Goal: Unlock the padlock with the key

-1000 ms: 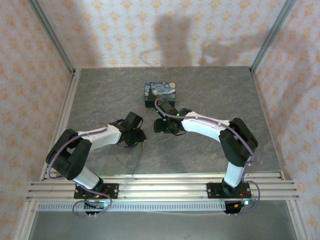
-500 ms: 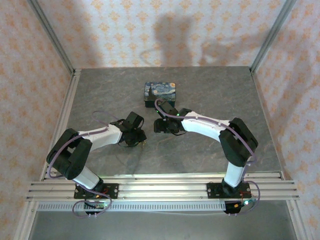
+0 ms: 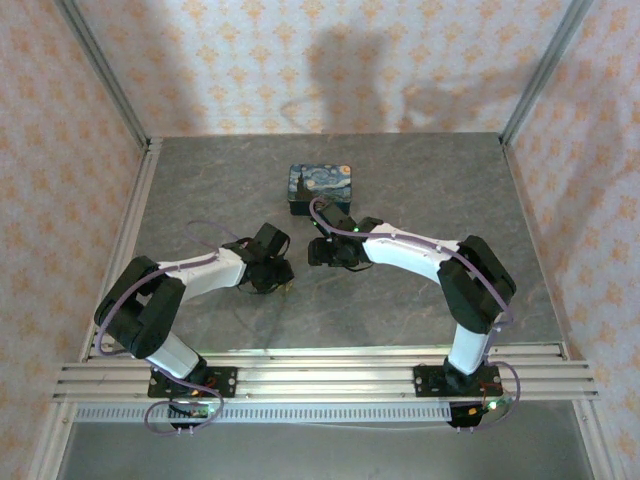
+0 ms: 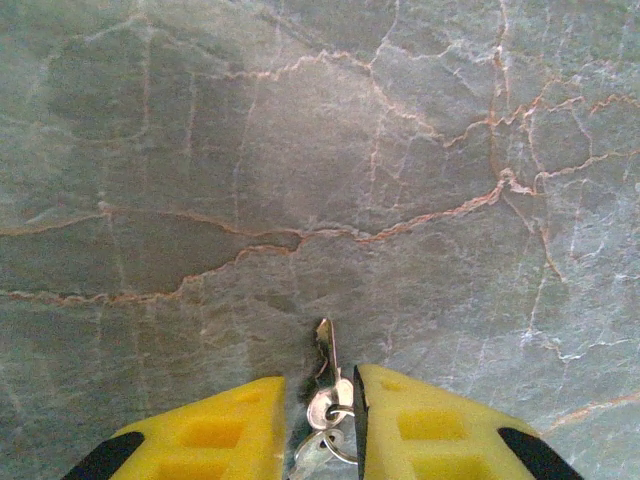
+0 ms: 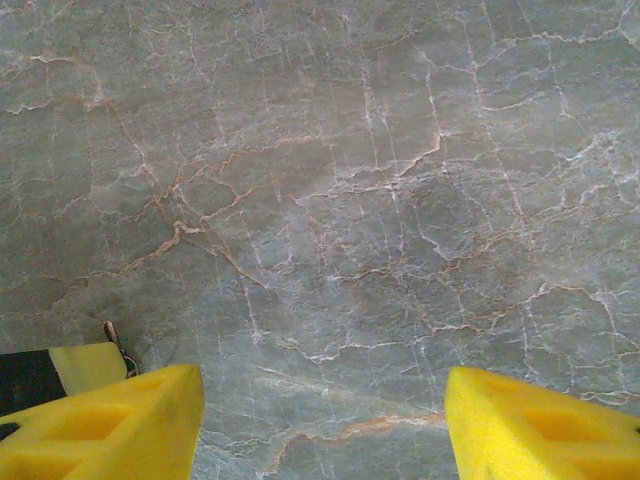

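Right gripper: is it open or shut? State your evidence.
Open. In the right wrist view the right gripper has its yellow fingers far apart, bare table between them.

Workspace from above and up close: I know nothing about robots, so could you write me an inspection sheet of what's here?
Surface: grey-green marbled table, veined with pale cracks.
Job's things: key on a ring, lying on the table, blade pointing forward.
Clutter: painted tin beyond the right hand.
Hands: left hand part open around the key; right hand wide open, low over the table.
Cables: purple cables looped along both arms.
Surroundings: patterned walls; metal rail at the near edge.
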